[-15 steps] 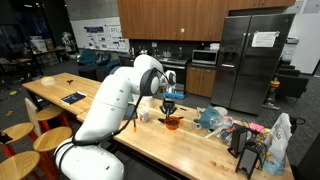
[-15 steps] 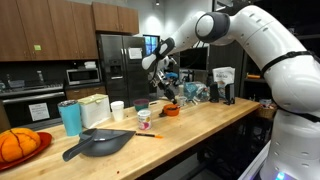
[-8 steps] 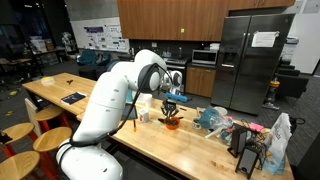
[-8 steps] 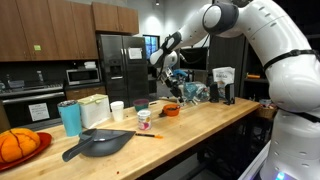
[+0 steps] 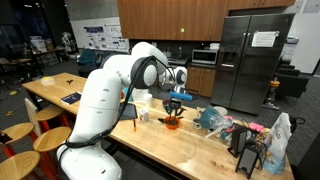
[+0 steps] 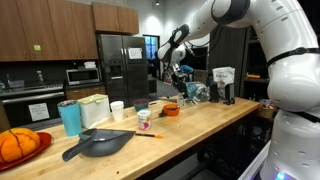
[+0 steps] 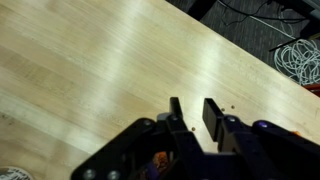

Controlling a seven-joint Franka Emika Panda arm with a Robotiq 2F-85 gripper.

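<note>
Gripper (image 5: 175,103) hangs above the wooden table (image 5: 150,142), right of centre in one exterior view, with the arm bent over it from the left of that frame.

Jaws: spread, with a clear gap. In the wrist view the gripper (image 7: 190,118) shows bare wood between the two fingers. Nothing is pinched that I can see.

Nearest thing: orange bowl (image 5: 172,122), resting on the table directly under the gripper and apart from it. In an exterior view the bowl (image 6: 171,110) sits lower centre, with the gripper (image 6: 180,85) above it and slightly to the right. In the wrist view only a sliver of orange shows at the bottom edge, mostly hidden behind the gripper body. Bowl contents: dark stuff.

Around it: small cup (image 5: 144,116) just left of the bowl, blue bag (image 5: 213,118) near on the right, cables (image 7: 296,58) on the floor beyond the table edge.

Judgement, holding this hover well:
- Get the fingers pointing straight down.
- Bring the bowl into the gap in the wrist view; it currently sits off towards the frame bottom.
- Keep the gap wider than the rim.
- Stay clear of the cup on the left.
</note>
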